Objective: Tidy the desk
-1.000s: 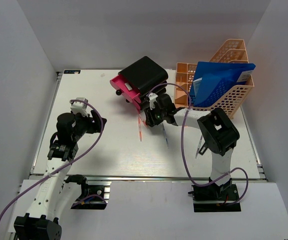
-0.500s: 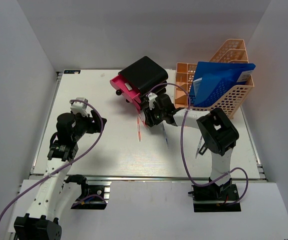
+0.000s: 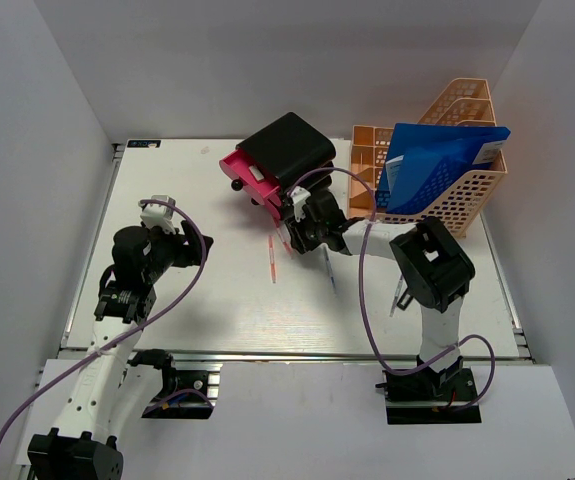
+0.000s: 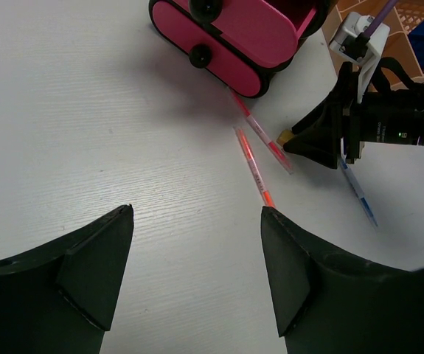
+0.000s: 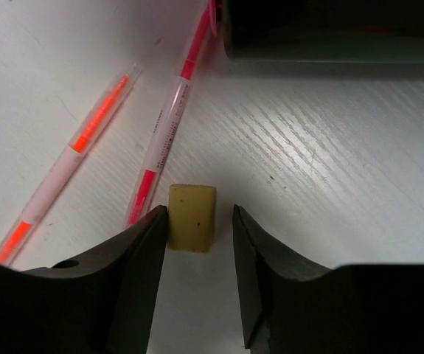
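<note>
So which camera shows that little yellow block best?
The right wrist view: the yellow block lies close-up between the jaws. The left wrist view shows it only as a speck; from above, the right arm hides it.

White desk (image 3: 192, 175), two pink pens (image 4: 254, 165), yellow eraser (image 5: 192, 217), drawer box (image 3: 285, 153), mesh rack (image 3: 470, 192)

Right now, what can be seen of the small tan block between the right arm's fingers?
The tan block is small, rectangular, matte and faintly speckled, probably an eraser. It lies flat on the white desk between the right gripper's open fingers: one sits at its edge, the other stands clear. A pink-and-white pen lies along its upper left corner; contact there is unclear.
</note>
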You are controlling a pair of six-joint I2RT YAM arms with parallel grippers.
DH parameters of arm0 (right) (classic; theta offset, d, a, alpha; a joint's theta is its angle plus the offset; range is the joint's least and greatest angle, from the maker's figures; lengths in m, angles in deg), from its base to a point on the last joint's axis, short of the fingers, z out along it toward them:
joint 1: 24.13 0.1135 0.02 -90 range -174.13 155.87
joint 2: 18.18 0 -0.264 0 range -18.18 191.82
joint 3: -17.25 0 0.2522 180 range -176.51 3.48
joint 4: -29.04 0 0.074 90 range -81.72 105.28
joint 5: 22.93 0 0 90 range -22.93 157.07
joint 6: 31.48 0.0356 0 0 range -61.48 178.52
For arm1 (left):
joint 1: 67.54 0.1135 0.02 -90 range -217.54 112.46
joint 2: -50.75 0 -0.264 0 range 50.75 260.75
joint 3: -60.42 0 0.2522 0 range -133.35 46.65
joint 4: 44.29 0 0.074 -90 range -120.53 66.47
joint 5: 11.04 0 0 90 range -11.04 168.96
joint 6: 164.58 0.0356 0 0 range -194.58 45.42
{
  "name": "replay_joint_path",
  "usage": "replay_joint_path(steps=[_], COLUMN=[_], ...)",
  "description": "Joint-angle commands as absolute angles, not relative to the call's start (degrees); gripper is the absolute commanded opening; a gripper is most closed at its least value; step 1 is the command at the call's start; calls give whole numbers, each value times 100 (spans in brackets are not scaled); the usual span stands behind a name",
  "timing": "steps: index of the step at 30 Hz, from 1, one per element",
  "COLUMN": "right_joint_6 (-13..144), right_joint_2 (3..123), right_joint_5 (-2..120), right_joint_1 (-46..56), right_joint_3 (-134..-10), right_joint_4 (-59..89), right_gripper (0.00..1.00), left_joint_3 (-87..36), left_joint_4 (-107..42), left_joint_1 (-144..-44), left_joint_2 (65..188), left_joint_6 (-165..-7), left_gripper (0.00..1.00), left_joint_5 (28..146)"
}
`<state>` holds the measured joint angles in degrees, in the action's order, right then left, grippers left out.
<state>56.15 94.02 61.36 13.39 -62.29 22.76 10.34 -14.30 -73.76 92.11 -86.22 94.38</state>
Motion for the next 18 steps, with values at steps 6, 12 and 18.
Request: replay_joint_path(steps=[6,12,18], right_joint_6=[5439,5097,3780], right_joint_2=[9485,8881,7607], right_joint_5=[6488,6277,4837], right_joint_1=[1393,1314,1278], right_joint_3=[-5980,-6067,-6383], right_joint_4=[2328,2012,767], right_gripper=[32,12,6], left_joint_3=[948,921,675], left_joint_4=[-1515,-1436,-1111], left_joint_1=[-7360,-7360,-7360], left_joint_2=[9153,9503,10356], left_joint_6=[-8609,-8618,-8600], left_gripper=[79,80,80], left_joint_5=[9487,9435,9478])
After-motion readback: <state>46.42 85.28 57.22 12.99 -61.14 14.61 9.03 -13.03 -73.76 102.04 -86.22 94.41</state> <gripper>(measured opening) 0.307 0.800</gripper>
